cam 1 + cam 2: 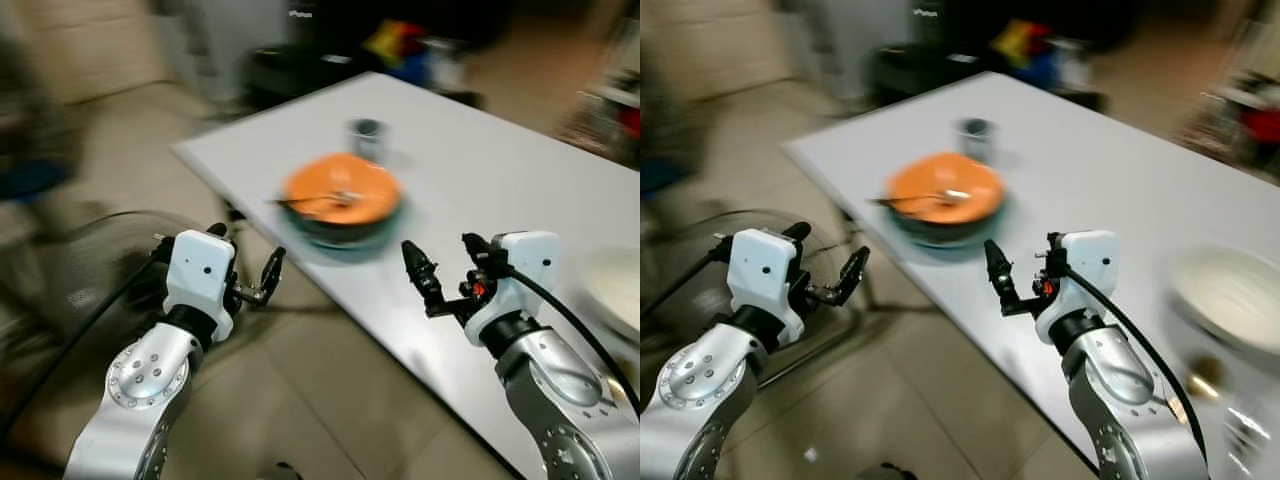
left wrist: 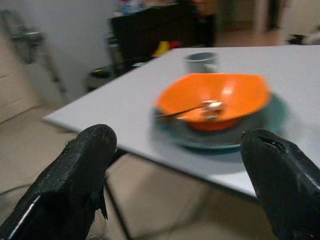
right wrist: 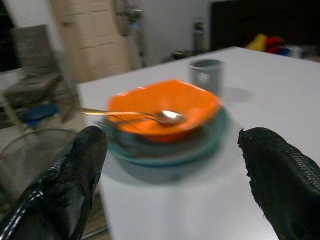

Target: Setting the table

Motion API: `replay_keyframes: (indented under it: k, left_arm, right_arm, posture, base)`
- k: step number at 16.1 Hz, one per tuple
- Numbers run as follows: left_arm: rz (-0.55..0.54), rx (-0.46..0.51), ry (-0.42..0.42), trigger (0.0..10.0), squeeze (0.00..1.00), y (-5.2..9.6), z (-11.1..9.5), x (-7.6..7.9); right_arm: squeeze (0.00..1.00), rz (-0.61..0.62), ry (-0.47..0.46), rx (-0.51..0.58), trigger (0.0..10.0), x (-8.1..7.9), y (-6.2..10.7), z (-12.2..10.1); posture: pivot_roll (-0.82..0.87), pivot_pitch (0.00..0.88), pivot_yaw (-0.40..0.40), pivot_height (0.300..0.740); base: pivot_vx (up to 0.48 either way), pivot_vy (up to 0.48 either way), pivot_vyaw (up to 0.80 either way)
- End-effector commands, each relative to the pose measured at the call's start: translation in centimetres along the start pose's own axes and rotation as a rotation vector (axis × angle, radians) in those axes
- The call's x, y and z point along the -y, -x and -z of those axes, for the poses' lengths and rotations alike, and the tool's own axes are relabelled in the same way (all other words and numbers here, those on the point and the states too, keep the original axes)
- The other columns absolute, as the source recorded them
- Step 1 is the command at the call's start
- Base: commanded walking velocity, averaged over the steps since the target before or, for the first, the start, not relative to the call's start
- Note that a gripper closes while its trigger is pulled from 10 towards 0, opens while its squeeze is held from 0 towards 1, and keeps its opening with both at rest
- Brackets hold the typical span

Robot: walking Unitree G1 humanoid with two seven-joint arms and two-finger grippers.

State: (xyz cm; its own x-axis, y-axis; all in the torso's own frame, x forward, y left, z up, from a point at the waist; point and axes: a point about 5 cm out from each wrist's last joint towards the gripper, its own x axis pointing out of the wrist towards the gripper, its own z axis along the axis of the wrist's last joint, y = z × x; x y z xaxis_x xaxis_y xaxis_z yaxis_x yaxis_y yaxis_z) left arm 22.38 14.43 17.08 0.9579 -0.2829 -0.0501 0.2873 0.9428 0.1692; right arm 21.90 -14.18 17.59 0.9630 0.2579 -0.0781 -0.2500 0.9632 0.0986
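Observation:
An orange bowl (image 1: 343,189) sits on a teal plate (image 1: 345,236) near the white table's (image 1: 520,170) left front edge. A spoon (image 3: 150,115) lies in the bowl. Just behind them stands a grey cup (image 1: 367,133). My left gripper (image 1: 245,255) hovers open over the floor, short of the table's edge and left of the plate. My right gripper (image 1: 447,262) is open above the table's front edge, just right of the plate. Both point at the bowl, and neither holds anything. The head views are blurred.
A white bowl (image 1: 1232,293) rests on the table at the far right. A round wire fan guard (image 1: 90,260) lies on the tiled floor to the left. Dark furniture with coloured things (image 1: 400,40) stands beyond the table's far end.

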Motion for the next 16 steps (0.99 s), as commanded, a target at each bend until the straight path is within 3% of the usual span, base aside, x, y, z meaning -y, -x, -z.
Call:
replay_keyframes:
  k: [1,6,12,16]
  left_arm:
    - [-0.007,-0.004,-0.005,10.0,0.0,-0.01,-0.13,-0.21]
    - [0.007,-0.013,0.008,10.0,0.0,0.06,-0.04,-0.03]
    - [0.012,-0.016,0.012,10.0,0.0,0.11,-0.08,-0.03]
    - [0.016,-0.023,0.004,10.0,0.0,0.15,-0.02,-0.07]
  right_arm:
    - [1.0,0.004,0.016,-0.004,10.0,-0.02,-0.17,-0.04]
    - [1.0,0.028,-0.042,-0.045,10.0,0.2,-0.06,0.71]
    - [1.0,0.027,-0.067,-0.048,10.0,0.06,-0.04,0.76]
    - [1.0,0.027,-0.09,-0.051,10.0,-0.15,-0.1,0.84]
  posture:
    - [0.13,0.0,0.019,0.74]
    - [0.14,0.0,0.015,0.74]
    - [0.14,0.0,0.016,0.74]
    - [0.14,0.0,0.016,0.74]
  base:
    - [0.0,0.0,0.8]
    - [0.0,0.0,0.8]
    - [0.0,0.317,0.8]
    - [0.0,0.35,0.0]
